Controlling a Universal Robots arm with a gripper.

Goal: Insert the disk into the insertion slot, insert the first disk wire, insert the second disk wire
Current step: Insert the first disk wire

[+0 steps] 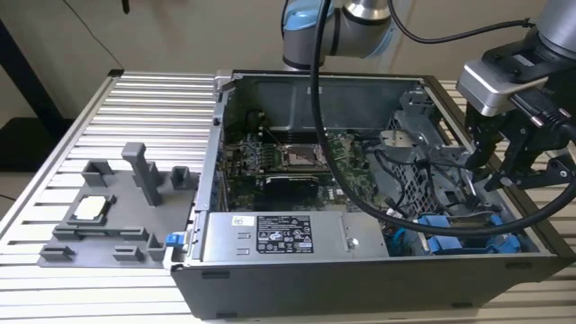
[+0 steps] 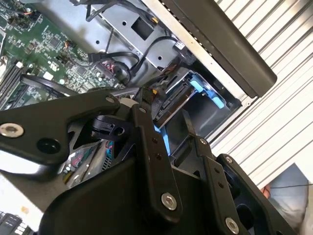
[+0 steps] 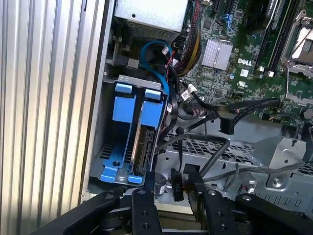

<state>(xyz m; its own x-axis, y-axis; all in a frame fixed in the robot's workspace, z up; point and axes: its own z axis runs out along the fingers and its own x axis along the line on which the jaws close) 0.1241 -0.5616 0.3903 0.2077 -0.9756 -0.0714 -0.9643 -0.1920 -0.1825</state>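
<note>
The disk (image 3: pixel 142 152) is seen seated edge-on in the insertion slot (image 3: pixel 138 80), clipped in its blue carrier (image 3: pixel 150 110). The gripper (image 3: pixel 172 180) is held above the disk, fingers (image 3: pixel 145 205) spread apart. A black wire connector (image 3: pixel 177 188) is noted between them, contact not discernible.

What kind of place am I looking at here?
Probably a robotics lab bench: a robot arm works over an open computer case on a slatted metal table, beside a grey parts fixture.

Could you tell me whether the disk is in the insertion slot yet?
In: the disk sits edge-on in its blue carrier, down inside the insertion slot.
</note>
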